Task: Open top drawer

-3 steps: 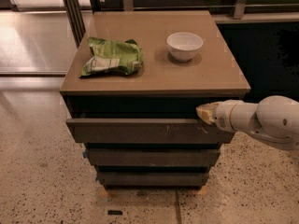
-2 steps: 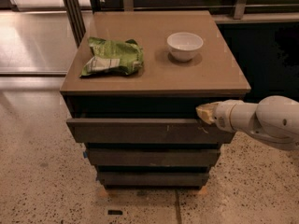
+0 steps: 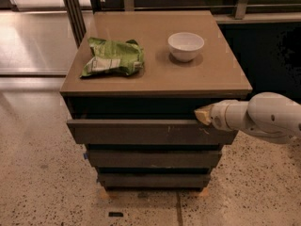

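Observation:
The top drawer is the widest dark grey-brown front under the cabinet top, with small pale scratch marks right of centre. It stands pulled out a little, with a dark gap above its upper edge. My gripper comes in from the right on a white arm. Its pale tip sits at the drawer front's upper right edge, at the gap.
A green chip bag and a white bowl rest on the tan cabinet top. Two narrower dark drawer fronts, one above the other, sit below. Speckled floor lies around; dark metal posts stand at the back left.

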Controlling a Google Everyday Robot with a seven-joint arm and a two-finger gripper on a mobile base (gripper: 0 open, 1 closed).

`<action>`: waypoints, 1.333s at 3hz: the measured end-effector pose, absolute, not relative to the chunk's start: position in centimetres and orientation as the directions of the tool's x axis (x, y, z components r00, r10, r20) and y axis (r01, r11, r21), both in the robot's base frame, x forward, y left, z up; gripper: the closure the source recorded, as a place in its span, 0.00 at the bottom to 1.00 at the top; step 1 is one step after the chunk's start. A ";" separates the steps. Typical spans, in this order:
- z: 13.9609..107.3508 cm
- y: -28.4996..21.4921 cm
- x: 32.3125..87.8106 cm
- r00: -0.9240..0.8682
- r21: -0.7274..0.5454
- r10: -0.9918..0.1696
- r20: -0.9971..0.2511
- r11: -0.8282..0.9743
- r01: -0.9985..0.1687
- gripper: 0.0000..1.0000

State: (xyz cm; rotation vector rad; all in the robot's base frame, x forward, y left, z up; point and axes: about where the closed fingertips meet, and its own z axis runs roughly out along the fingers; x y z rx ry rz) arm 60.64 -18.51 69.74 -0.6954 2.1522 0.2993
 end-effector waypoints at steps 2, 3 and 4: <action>67.1 -18.4 62.0 -0.565 -0.019 -0.413 -0.715 0.819 -0.574 1.00; 67.1 -18.3 61.6 -0.578 -0.008 -0.414 -0.703 0.818 -0.576 1.00; 67.4 -18.3 61.6 -0.578 -0.008 -0.414 -0.703 0.818 -0.576 1.00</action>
